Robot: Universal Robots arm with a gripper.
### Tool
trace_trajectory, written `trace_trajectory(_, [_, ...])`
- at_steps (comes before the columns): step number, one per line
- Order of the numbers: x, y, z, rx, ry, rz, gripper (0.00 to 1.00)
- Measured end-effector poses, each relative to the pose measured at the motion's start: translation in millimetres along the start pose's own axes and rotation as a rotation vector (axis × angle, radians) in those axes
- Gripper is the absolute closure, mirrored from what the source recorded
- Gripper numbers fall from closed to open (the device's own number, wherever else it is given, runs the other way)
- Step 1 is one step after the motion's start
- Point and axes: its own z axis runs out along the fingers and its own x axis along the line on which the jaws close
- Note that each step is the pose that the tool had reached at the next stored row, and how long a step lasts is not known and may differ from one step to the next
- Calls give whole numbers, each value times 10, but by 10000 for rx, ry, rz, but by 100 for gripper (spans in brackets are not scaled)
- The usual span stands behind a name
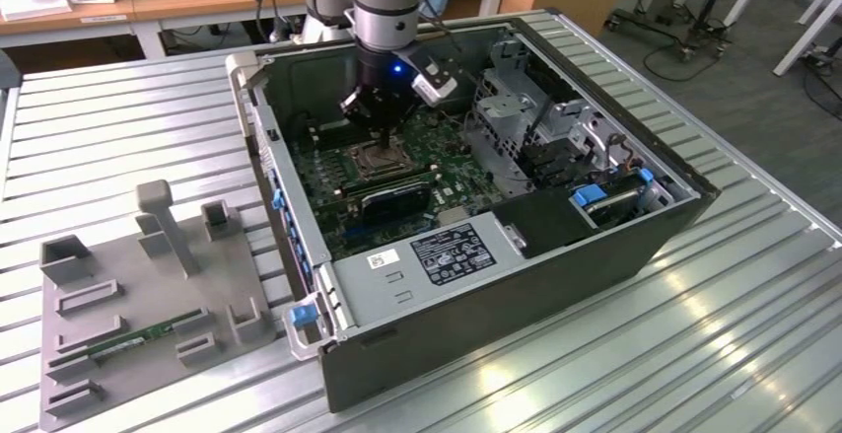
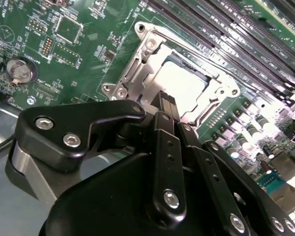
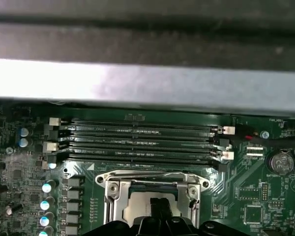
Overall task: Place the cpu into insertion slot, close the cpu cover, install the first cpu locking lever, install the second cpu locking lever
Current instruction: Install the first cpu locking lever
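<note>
Gripper (image 2: 166,101) is down inside the open PC case (image 1: 658,218), tips right over the insertion slot (image 2: 173,81) on the green motherboard (image 2: 83,54). In the second wrist view the fingers look pressed together into one narrow black tip; I see nothing pinched between them, though contact with the chip is not resolvable. The cpu (image 2: 184,84) appears already seated: pale metal face showing in the socket, with the cpu cover (image 2: 147,59) frame around it looking down or nearly down. I can't confirm it's fully flat. Risks as I judge them: if the cover isn't flush, pressing here could skew the chip on the pins; the tip could slip off the metal rim and scrape the board or hit the memory slots (image 3: 137,142) just beside the socket; a lever caught badly could spring back. Hard to read: the locking levers, since I can't separate them from the bright frame edges in either wrist view. The gripper body hides the near side of the socket in both wrist views. In the exterior view the arm (image 1: 388,9) covers the socket area, and the grey fixture tray (image 1: 145,305) sits outside the case with a green memory stick (image 1: 138,339) in it.
</note>
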Motion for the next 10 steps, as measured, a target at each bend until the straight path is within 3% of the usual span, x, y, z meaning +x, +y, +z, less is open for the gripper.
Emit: trace_trajectory(10, [23, -116, -1, 17, -20, 1, 89])
